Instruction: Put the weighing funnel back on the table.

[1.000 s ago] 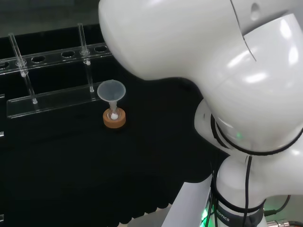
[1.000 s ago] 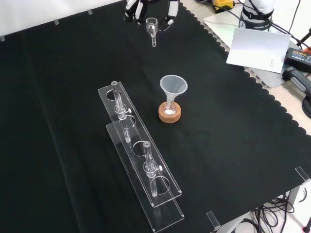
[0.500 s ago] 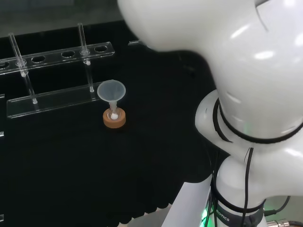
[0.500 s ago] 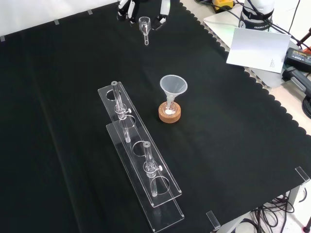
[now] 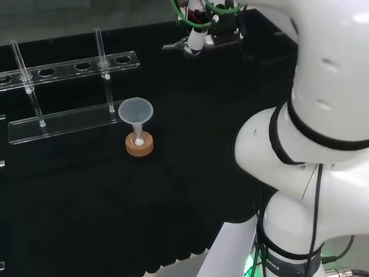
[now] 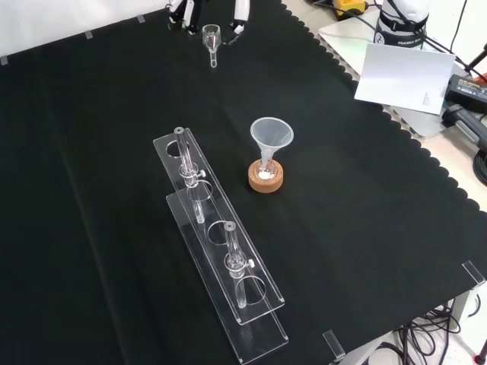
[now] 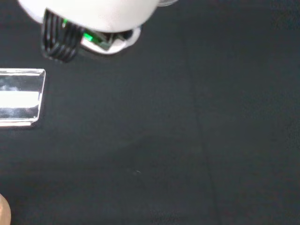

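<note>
At the top edge of the front view, left of centre, my hand [image 6: 237, 14] has its fingers curled down on either side of the weighing funnel [image 6: 211, 38] and holds it, lying about level with its stem pointing sideways over the black cloth [image 6: 365, 228]. The funnel [image 6: 271, 135] stands mid-frame in its flask on the cork ring [image 6: 266, 181], well apart from my hand.

Black scallop-edged cloth [image 6: 91, 198] lies beneath the hand [image 6: 239, 11], with a white card [image 6: 403, 76] to its right and a white surface [image 6: 61, 19] to its left in the front view.
</note>
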`<state>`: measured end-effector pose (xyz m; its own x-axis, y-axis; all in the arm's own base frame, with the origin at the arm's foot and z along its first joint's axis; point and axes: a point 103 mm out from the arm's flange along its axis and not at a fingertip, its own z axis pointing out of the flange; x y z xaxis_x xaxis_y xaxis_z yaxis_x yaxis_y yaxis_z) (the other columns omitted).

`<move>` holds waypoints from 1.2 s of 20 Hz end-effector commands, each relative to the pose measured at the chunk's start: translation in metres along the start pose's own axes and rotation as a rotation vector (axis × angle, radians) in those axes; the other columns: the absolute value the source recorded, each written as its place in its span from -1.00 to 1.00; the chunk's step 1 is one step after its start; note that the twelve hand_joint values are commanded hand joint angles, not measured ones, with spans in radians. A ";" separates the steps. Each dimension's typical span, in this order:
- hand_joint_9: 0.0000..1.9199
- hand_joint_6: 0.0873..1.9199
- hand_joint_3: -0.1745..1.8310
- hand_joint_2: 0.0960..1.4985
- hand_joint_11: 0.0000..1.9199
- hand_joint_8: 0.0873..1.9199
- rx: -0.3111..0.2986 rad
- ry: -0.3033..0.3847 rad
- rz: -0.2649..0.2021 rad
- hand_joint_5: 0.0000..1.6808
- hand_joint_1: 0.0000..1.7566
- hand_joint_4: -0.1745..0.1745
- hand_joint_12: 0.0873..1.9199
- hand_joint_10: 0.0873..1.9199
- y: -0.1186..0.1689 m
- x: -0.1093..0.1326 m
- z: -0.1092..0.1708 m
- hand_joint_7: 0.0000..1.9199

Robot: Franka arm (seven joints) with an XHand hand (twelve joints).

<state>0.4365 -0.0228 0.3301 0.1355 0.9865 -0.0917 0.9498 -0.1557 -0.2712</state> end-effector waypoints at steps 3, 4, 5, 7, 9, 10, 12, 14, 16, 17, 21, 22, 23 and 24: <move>-0.16 -0.30 -0.13 -0.23 -0.29 -0.39 0.047 -0.023 0.025 0.49 0.27 1.00 0.12 -0.64 0.070 -0.027 0.024 -0.53; -0.16 -0.30 -0.13 -0.23 -0.29 -0.39 0.054 -0.023 0.024 0.49 0.27 1.00 0.11 -0.64 0.074 -0.027 0.027 -0.53; -0.16 -0.30 -0.13 -0.23 -0.29 -0.39 0.059 -0.024 0.022 0.49 0.27 1.00 0.11 -0.64 0.078 -0.027 0.030 -0.53; -0.16 -0.30 -0.13 -0.23 -0.29 -0.39 0.070 -0.028 0.018 0.49 0.27 1.00 0.11 -0.64 0.087 -0.025 0.037 -0.53; -0.16 -0.30 -0.13 -0.23 -0.29 -0.39 0.086 -0.033 0.014 0.49 0.27 1.00 0.11 -0.64 0.094 -0.023 0.044 -0.53; -0.16 -0.30 -0.13 -0.23 -0.29 -0.39 0.095 -0.035 0.012 0.49 0.27 1.00 0.11 -0.64 0.098 -0.021 0.048 -0.53; -0.16 -0.30 -0.13 -0.23 -0.29 -0.39 0.112 -0.039 0.011 0.49 0.27 1.00 0.11 -0.64 0.105 -0.019 0.055 -0.53; -0.16 -0.30 -0.13 -0.23 -0.29 -0.39 0.120 -0.042 0.008 0.49 0.27 1.00 0.11 -0.64 0.110 -0.016 0.059 -0.53; -0.16 -0.30 -0.13 -0.23 -0.28 -0.39 0.124 -0.043 0.006 0.49 0.27 1.00 0.11 -0.64 0.114 -0.015 0.063 -0.53; -0.16 -0.30 -0.13 -0.23 -0.28 -0.39 0.127 -0.047 0.005 0.49 0.27 1.00 0.11 -0.64 0.116 -0.014 0.064 -0.53; -0.16 -0.30 -0.13 -0.23 -0.28 -0.39 0.137 -0.051 0.002 0.49 0.27 1.00 0.11 -0.64 0.122 -0.014 0.070 -0.54; -0.16 -0.30 -0.13 -0.23 -0.28 -0.39 0.139 -0.052 0.001 0.49 0.27 1.00 0.11 -0.64 0.123 -0.014 0.071 -0.54; -0.16 -0.30 -0.13 -0.23 -0.28 -0.39 0.140 -0.054 0.000 0.49 0.27 1.00 0.11 -0.64 0.123 -0.013 0.072 -0.54; -0.16 -0.30 -0.13 -0.23 -0.28 -0.39 0.144 -0.057 0.000 0.49 0.27 1.00 0.11 -0.64 0.124 -0.013 0.074 -0.54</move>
<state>0.5115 -0.0458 0.2706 0.1243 0.9909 -0.0509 0.9233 -0.1343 -0.3597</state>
